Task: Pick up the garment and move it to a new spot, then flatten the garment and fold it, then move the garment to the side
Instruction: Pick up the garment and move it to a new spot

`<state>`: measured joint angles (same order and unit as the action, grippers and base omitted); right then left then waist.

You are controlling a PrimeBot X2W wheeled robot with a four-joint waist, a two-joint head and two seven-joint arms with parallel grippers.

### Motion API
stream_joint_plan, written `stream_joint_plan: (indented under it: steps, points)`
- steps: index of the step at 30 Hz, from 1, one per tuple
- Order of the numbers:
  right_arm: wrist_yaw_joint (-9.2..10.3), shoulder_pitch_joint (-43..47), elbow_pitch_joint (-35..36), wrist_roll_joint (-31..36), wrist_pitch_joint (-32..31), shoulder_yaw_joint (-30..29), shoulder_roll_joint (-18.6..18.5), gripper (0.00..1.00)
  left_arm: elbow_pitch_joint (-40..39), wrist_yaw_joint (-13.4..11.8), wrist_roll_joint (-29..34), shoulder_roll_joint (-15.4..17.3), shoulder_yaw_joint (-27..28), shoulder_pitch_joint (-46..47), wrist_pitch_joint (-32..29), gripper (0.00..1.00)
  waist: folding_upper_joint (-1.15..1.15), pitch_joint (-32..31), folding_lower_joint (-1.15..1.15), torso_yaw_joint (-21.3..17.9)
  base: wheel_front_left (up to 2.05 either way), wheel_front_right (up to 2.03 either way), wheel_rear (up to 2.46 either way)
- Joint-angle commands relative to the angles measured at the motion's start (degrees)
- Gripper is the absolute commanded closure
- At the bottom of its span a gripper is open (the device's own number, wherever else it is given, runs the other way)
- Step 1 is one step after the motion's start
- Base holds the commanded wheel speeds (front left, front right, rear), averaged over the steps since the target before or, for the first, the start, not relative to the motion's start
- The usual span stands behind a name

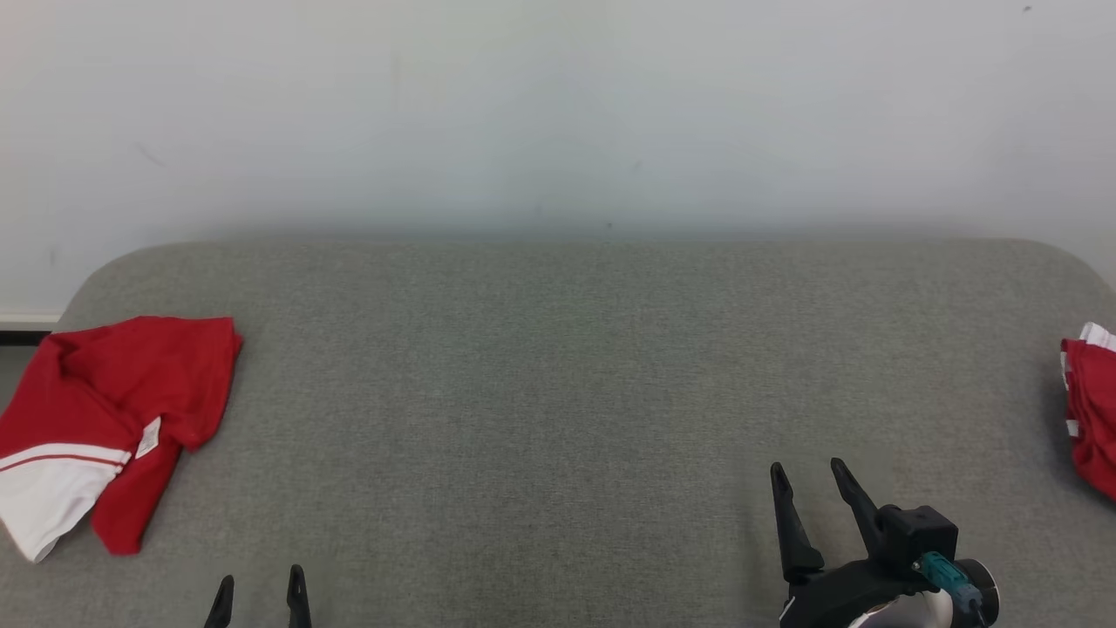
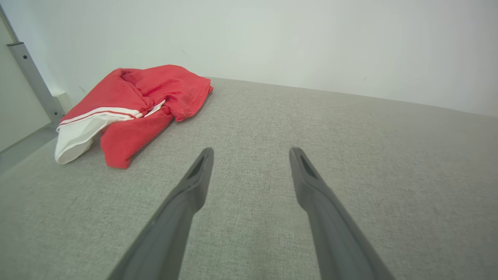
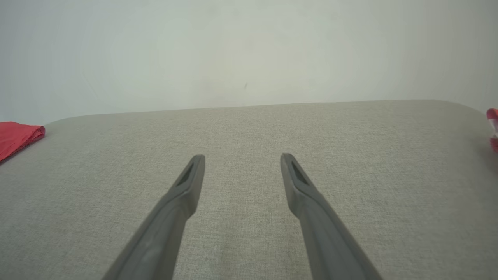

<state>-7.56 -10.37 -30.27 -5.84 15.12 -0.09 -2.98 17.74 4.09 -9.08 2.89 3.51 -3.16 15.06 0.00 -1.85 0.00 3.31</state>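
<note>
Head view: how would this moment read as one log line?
red-and-white garment: crumpled, far left of grey surface | second red garment: right edge | left jaws: open, empty | right jaws: open, empty

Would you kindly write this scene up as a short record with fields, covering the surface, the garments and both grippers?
surface: grey fabric-covered top
garment: red and white garment, crumpled, at the robot's far left
other cloth: second red garment, at the right edge, partly out of frame
left gripper: open, empty, apart from the garment
right gripper: open, empty, over bare surface
</note>
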Motion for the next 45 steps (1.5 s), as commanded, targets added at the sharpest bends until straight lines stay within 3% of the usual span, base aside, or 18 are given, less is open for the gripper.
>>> stream_joint_plan:
  steps: [1,10,26,35,45]
  points:
    - [0.16,0.4,0.2,-0.4,0.0,0.7,0.1,0.00,-0.2,-0.1,0.2,0.0,0.3,-0.1,0.2,0.00,0.00,0.5,0.00,2.6,0.00,0.00,0.00]
    - [0.16,-0.1,-0.1,-1.4,0.0,3.2,0.1,0.00,-0.2,-0.4,0.6,0.0,2.4,-0.2,0.2,0.00,0.00,0.7,0.00,9.3,0.00,0.00,0.00]
    - [0.16,-1.3,0.3,-3.3,0.0,7.6,0.1,0.00,-0.4,-0.2,0.9,0.0,7.3,-1.0,0.2,0.00,0.00,1.6,0.00,26.3,0.00,0.00,0.00]
    - [0.16,-5.2,-1.1,-4.1,0.0,14.1,0.0,0.00,-2.3,-1.7,-2.4,0.0,10.7,-2.2,0.2,0.00,0.00,4.2,0.00,27.7,0.00,0.00,0.00]
    - [0.16,-5.8,-1.7,-3.6,0.0,14.1,0.0,0.00,-1.3,-1.2,-2.3,0.0,9.7,-1.5,0.2,0.00,0.00,4.3,0.00,27.4,0.00,0.00,0.00]
